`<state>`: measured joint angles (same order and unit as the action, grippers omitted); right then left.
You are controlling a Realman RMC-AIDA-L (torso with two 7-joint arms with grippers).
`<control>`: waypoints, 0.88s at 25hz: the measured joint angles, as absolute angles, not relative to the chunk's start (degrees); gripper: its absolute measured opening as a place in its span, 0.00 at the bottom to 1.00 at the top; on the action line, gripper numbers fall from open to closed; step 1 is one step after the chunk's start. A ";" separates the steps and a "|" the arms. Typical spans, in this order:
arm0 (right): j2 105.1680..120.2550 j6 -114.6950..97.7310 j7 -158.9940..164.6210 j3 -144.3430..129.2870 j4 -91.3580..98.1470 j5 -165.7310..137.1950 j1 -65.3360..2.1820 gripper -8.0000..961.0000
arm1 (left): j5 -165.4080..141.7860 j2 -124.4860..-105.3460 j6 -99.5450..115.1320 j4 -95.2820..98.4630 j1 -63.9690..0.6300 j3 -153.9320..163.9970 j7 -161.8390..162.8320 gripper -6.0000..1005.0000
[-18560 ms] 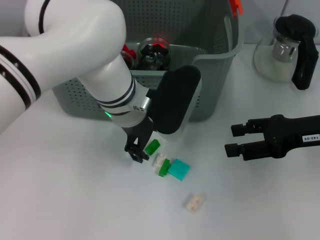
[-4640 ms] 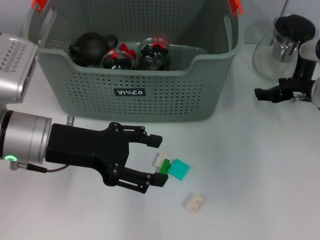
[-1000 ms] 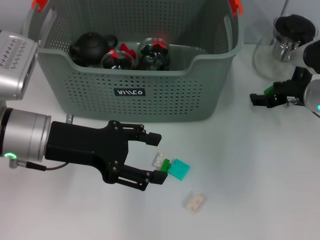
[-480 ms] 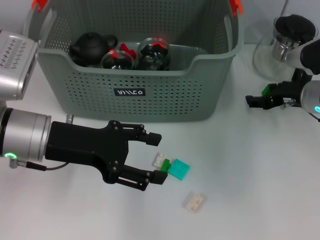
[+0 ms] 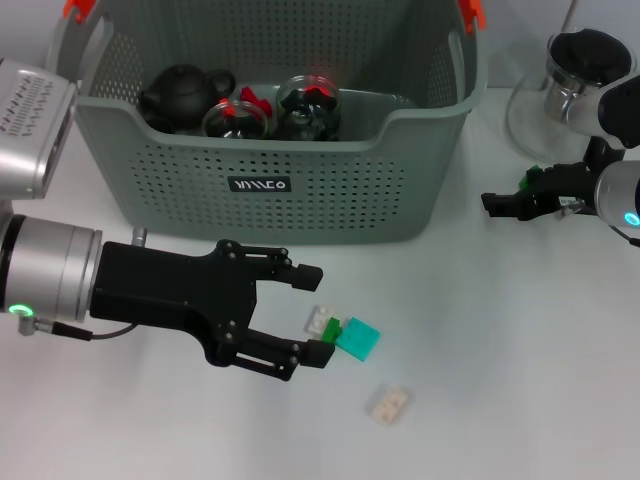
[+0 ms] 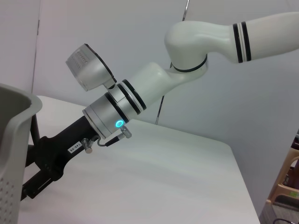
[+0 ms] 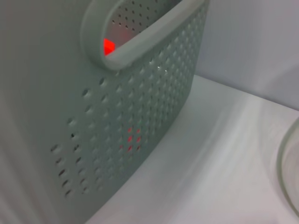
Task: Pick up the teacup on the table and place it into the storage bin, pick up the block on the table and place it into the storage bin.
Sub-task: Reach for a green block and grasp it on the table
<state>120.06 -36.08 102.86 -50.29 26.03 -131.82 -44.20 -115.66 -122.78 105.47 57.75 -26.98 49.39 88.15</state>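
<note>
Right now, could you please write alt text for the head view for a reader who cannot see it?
The open left gripper hovers over the white table beside a cluster of small blocks, in front of the storage bin, which holds a black teapot and glass cups. At the right edge, the right gripper is open beside a green block near a glass pitcher.

The grey-green perforated storage bin [image 5: 270, 150] holds teaware; small blocks [image 5: 345, 337] lie on the table before it.
</note>
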 joint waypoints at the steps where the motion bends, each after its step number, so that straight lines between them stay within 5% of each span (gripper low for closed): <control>1: 120.05 -36.20 102.84 -50.28 26.05 -131.82 -44.20 0.86 | -115.66 -122.78 105.47 57.74 -26.98 49.39 88.15 0.86; 22: 119.62 -42.40 102.74 -49.81 28.23 -131.82 -43.46 0.86 | -115.66 -122.67 105.66 57.98 -27.42 49.39 88.97 0.86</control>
